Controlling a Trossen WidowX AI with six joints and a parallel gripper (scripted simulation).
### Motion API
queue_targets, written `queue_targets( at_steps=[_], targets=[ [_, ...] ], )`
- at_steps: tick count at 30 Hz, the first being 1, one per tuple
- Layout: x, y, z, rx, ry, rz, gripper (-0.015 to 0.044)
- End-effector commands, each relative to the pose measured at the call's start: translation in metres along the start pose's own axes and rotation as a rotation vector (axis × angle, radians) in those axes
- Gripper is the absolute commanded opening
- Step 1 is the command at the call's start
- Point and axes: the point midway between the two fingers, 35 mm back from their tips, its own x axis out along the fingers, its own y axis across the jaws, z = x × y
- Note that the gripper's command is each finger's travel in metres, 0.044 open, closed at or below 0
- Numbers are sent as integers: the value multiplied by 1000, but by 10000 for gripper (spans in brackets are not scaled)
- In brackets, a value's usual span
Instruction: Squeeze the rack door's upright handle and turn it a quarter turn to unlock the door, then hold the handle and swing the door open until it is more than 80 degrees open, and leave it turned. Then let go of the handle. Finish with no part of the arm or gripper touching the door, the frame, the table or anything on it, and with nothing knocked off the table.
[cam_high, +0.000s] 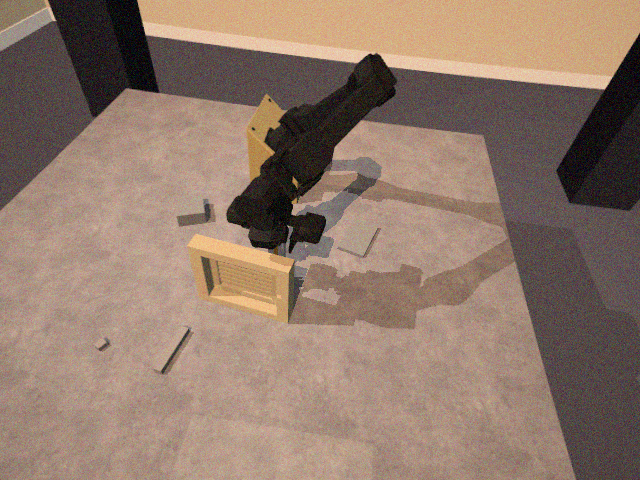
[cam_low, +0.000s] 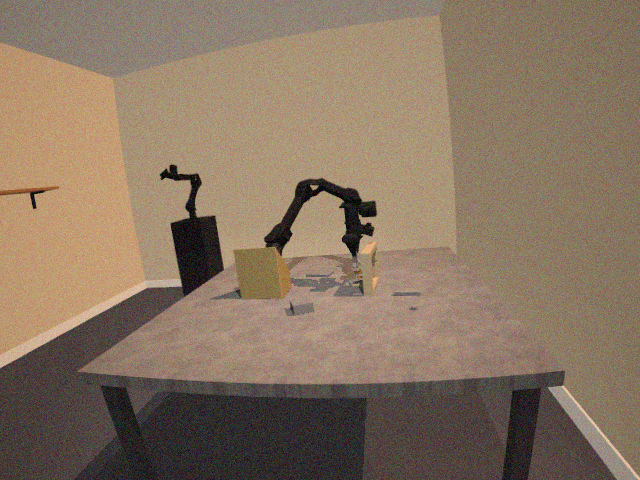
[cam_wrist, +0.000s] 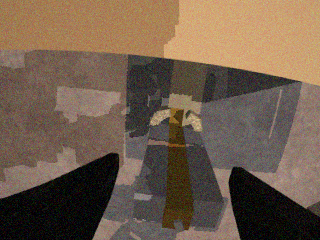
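high oblique top view, level exterior farther back, downward wrist close-up (all share the table (cam_high: 361, 387) (cam_low: 320, 346) (cam_wrist: 30, 80))
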Motion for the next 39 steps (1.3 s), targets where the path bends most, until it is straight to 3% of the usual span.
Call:
queue_targets(
  at_steps=[1,9,16,29,33,39],
  targets=[
    [10,-1,-3,14,10,5,283],
    [20,-1,-4,14,10,7,283],
    [20,-1,-4,14,10,7,99],
    [20,-1,-4,14,10,7,12],
    [20,-1,-4,5,10,7,11],
    [20,-1,-4,-256,9,8,11]
  ],
)
